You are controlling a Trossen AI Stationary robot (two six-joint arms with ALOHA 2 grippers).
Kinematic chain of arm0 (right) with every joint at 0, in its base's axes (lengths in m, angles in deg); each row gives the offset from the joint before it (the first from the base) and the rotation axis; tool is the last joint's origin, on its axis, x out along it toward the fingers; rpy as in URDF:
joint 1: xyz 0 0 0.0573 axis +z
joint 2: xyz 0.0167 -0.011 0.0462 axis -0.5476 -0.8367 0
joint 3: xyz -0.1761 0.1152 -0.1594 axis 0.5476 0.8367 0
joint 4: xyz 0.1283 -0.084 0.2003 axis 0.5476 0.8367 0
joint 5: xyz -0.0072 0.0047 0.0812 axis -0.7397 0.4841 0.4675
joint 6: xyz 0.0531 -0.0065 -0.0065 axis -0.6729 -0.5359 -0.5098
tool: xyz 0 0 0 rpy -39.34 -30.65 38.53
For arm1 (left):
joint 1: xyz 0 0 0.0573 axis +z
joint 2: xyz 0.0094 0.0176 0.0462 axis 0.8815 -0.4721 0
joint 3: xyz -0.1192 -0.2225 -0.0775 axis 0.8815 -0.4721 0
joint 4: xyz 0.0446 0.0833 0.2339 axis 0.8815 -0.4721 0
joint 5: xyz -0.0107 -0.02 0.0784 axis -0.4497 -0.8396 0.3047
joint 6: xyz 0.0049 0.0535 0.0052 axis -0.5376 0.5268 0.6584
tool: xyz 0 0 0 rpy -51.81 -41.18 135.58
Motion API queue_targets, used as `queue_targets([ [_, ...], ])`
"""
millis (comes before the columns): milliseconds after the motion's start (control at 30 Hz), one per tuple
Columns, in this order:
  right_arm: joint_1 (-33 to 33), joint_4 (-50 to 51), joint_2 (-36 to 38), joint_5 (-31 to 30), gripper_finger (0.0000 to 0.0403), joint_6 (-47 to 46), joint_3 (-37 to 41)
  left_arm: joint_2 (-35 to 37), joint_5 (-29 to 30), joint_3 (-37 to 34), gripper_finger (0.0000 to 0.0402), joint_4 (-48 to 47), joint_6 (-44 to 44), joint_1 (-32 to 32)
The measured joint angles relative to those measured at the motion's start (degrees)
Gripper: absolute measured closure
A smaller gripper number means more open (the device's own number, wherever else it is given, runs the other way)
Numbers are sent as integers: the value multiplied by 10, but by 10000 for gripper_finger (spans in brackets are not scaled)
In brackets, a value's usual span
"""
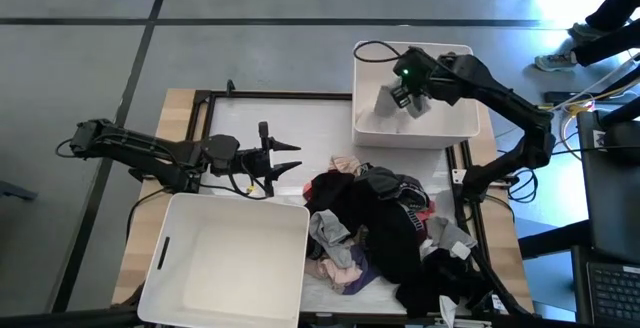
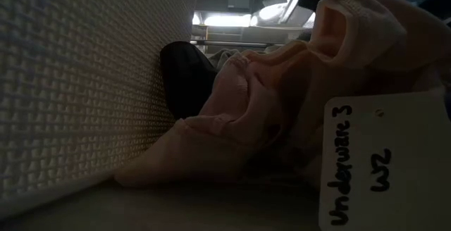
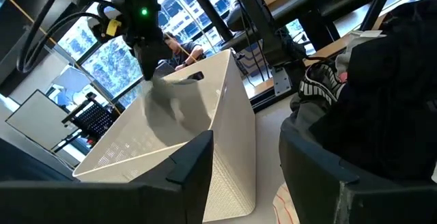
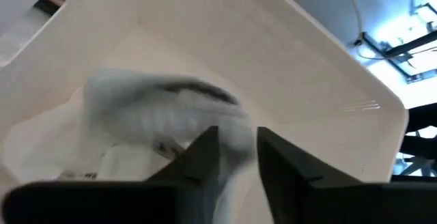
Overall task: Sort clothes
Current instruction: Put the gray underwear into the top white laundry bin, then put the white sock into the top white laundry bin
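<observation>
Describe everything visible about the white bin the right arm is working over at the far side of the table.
The far white bin is a rectangular tub of what looks like plastic, with finely textured walls and a slot handle cut near the rim. It stands upright at the table's far right edge. A pale grey garment is inside, blurred, just ahead of the right gripper, which hangs over the bin's interior with a narrow gap between its fingers. Whether the fingers touch the garment cannot be told.

High view overhead; low view hugs clothes (image 2: 254, 111).
</observation>
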Motion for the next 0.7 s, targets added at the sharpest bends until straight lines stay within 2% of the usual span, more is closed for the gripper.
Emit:
queue_targets([
  [133, 1, 25, 3, 7, 236, -4, 0, 0, 0, 0, 243, 0, 0, 0],
  [300, 7, 77, 8, 87, 189, -36, 0, 0, 0, 0, 243, 0, 0, 0],
  [433, 57, 110, 8, 109, 178, -63, 0, 0, 0, 0, 243, 0, 0, 0],
  [700, 212, 109, 13, 129, 178, -139, 8, 0, 0, 0, 243, -1, -1, 0],
])
